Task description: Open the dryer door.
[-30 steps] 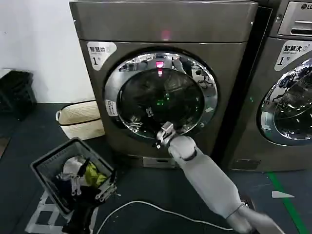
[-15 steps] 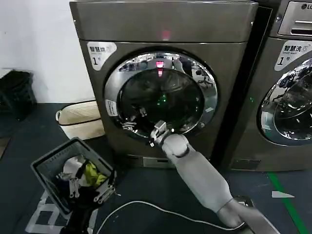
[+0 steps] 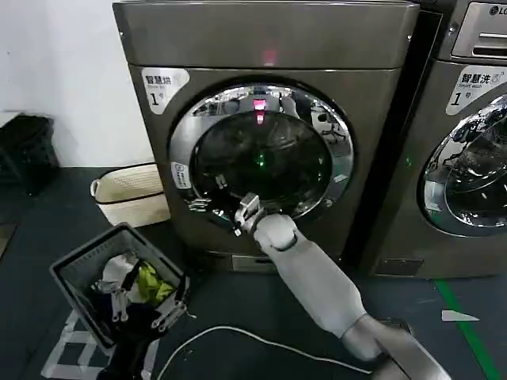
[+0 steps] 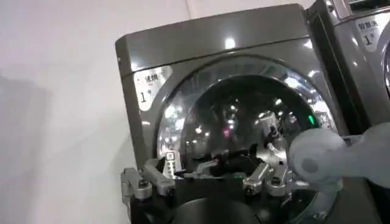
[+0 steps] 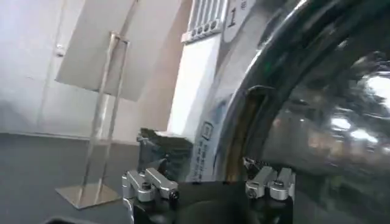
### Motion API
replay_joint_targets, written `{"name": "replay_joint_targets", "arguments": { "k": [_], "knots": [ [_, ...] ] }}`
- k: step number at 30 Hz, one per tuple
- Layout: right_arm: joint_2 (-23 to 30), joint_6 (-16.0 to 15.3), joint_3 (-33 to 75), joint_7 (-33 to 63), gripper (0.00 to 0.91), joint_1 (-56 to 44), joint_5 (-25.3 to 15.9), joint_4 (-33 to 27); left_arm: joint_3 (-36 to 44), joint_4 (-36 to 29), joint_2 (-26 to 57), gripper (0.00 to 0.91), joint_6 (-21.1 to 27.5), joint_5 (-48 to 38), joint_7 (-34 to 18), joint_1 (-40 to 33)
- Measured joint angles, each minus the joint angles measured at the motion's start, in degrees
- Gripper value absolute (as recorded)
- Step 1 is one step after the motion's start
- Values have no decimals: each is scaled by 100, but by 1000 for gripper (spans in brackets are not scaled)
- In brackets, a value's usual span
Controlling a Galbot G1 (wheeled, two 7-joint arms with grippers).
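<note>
Grey left gripper [image 3: 139, 305] hangs over the laundry basket [image 3: 75, 273] at 7 o'clock, fingers spread. Dryer door [image 3: 261, 154] sits closed, centre. Our right gripper [image 3: 238, 215] reaches its 7 o'clock rim; grip unclear. Opening remains undone.

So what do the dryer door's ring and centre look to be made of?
The dryer door has a ring that looks like chromed metal or plated plastic: mirror-bright, with sharp room reflections. Its centre looks like dark tinted glass, glossy and see-through. The right claw sits at its lower rim.
</note>
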Motion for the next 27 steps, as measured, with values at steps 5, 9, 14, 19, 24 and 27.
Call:
{"name": "replay_joint_targets", "arguments": {
  "k": [5, 9, 14, 19, 24, 27],
  "knots": [
    [63, 176, -37, -203, 907, 101, 111, -194, -4, 0, 2, 907, -17, -10, 1, 22],
    [57, 319, -92, -520, 907, 152, 226, -334, -8, 5, 1, 907, -38, -13, 1, 44],
    [-3, 475, -171, -974, 907, 201, 421, -413, -8, 8, 1, 907, -42, -12, 1, 48],
    [-108, 682, -291, -1390, 907, 193, 691, -400, -17, 51, 1, 907, -42, -12, 2, 25],
    [-289, 840, -430, -1738, 907, 122, 1049, -206, -104, 114, 8, 907, -28, -64, 2, -29],
    [-461, 842, -558, -2004, 907, 73, 1231, -27, -192, 158, 49, 907, 5, -158, -2, -89]
  ]
}}
